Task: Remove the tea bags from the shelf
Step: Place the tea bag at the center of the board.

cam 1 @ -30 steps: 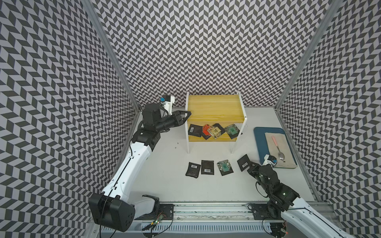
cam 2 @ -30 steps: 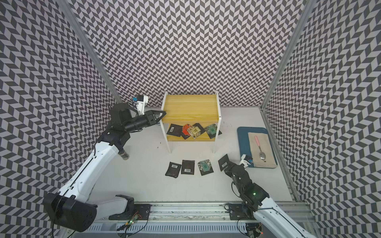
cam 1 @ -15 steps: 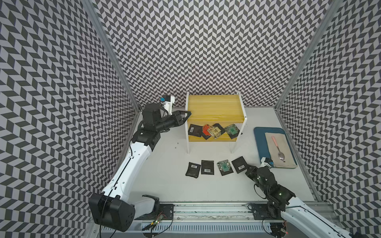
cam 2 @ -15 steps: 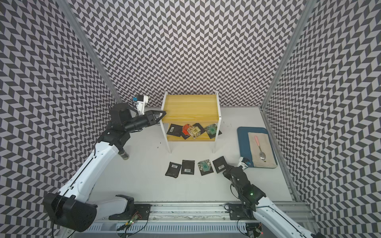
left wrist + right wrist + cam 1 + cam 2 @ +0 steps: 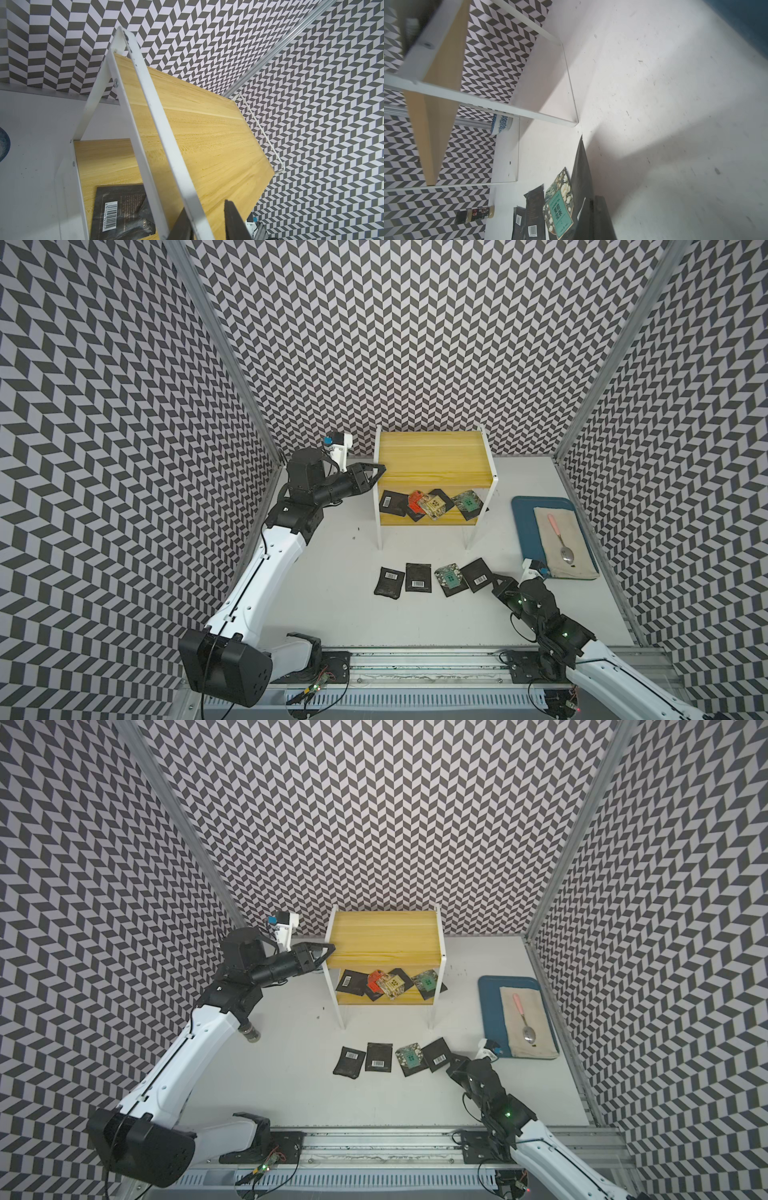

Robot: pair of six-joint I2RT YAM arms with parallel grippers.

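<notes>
The shelf [image 5: 432, 456] [image 5: 384, 936] stands at the back of the table. Several tea bags [image 5: 432, 504] [image 5: 390, 984] lie overlapping on its lower yellow board; the top board is bare. My left gripper [image 5: 380, 468] [image 5: 204, 205] is shut on the white side frame at the top board's front left corner. A black tea bag [image 5: 120, 209] lies just below it. Three tea bags [image 5: 417, 577] lie in a row on the table in front. My right gripper [image 5: 497, 585] [image 5: 592, 200] is shut on a black tea bag [image 5: 478, 572] [image 5: 581, 176], held low beside the green one [image 5: 449, 578].
A dark blue tray [image 5: 523, 531] at the right holds a beige cloth [image 5: 577, 531] and a pink-handled spoon [image 5: 561, 543]. A small spice jar [image 5: 250, 1032] stands under my left arm. A blue-and-white cup [image 5: 501, 123] sits to the left of the shelf. Patterned walls enclose three sides.
My right gripper has carried the black tea bag left and down to the end of the row on the table. The left arm has not moved.
</notes>
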